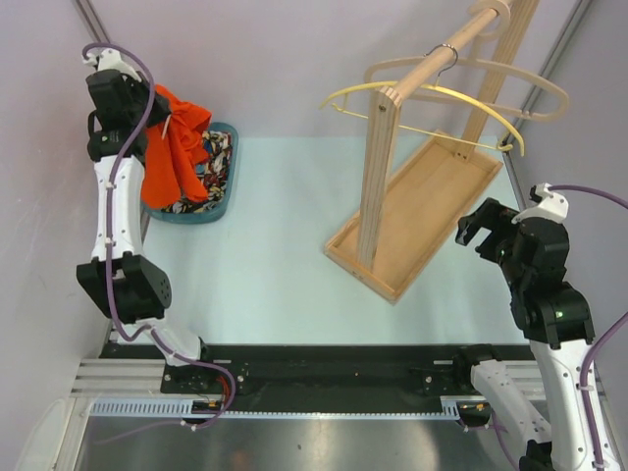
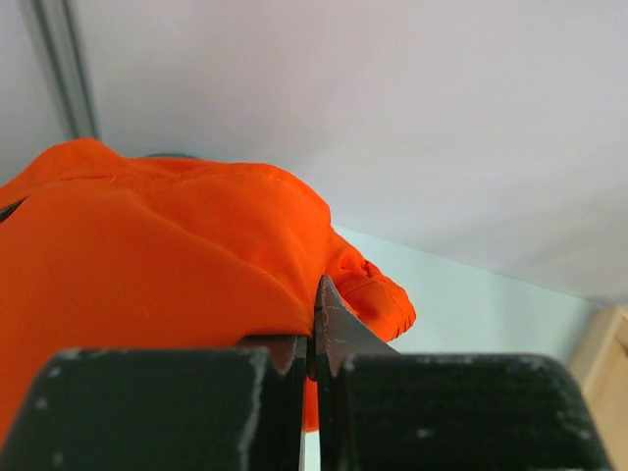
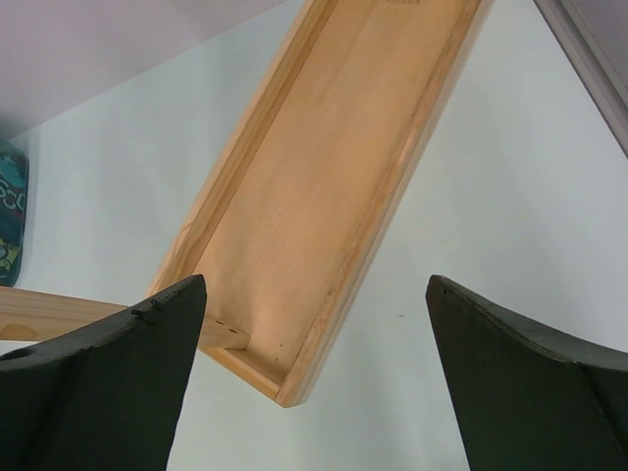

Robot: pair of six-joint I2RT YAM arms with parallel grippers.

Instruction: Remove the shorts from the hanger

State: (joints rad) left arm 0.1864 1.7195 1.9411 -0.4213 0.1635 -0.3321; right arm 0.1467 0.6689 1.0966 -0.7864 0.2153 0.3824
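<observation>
My left gripper (image 1: 149,110) is raised high at the far left and is shut on the orange-red shorts (image 1: 177,147), which hang from it above the teal basket (image 1: 228,191). In the left wrist view the fingertips (image 2: 329,314) pinch a fold of the orange fabric (image 2: 147,255). The comic-print shorts (image 1: 214,155) lie in the basket. A wooden hanger (image 1: 491,71) and a yellow hanger (image 1: 432,96) hang bare on the wooden rack's rail. My right gripper (image 1: 479,231) is open and empty, just right of the rack's base; it shows wide open in the right wrist view (image 3: 314,285).
The wooden rack (image 1: 378,177) stands at centre right on a long tray base (image 1: 422,211), seen also in the right wrist view (image 3: 334,167). A corner of the basket's print shows at that view's left edge (image 3: 8,221). Walls close in on left and right.
</observation>
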